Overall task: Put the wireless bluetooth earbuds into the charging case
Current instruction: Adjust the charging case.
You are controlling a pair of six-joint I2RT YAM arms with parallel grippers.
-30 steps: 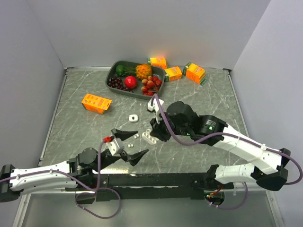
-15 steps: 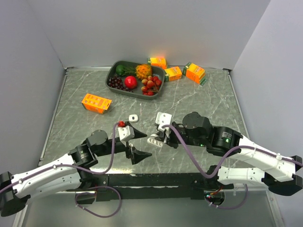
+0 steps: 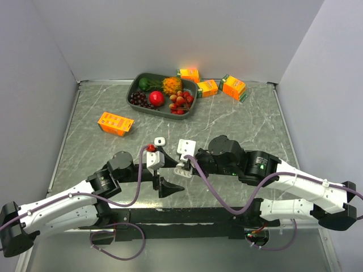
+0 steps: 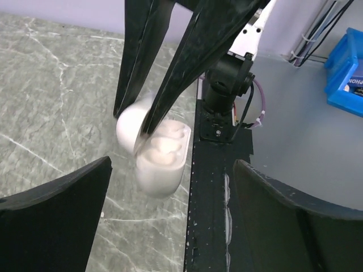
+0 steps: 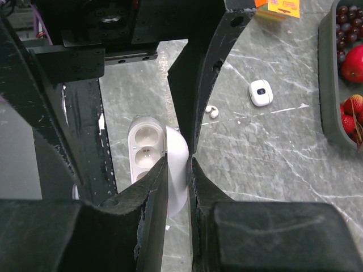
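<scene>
My right gripper (image 3: 182,166) is shut on the lid of an open white charging case (image 3: 180,168) and holds it well above the table's near middle. In the right wrist view the gripper (image 5: 178,161) pinches the lid, and the case (image 5: 146,148) shows empty wells. One tiny white earbud (image 5: 212,111) lies on the table just beyond it; other earbuds are out of sight. My left gripper (image 3: 164,171) is open and empty, right beside the case. In the left wrist view its jaws (image 4: 170,226) stand wide apart below the blurred case (image 4: 161,153).
A small closed white case (image 3: 160,141) lies behind the grippers; it also shows in the right wrist view (image 5: 260,92). A dark fruit tray (image 3: 136,90) stands at the back, with orange juice boxes (image 3: 233,86) beside it and another (image 3: 115,122) at left. The black base rail (image 4: 210,187) runs along the near edge.
My right gripper has stayed shut on the case and shifted it slightly left as the arm swung nearer. My left gripper has moved right, close beside the case.
</scene>
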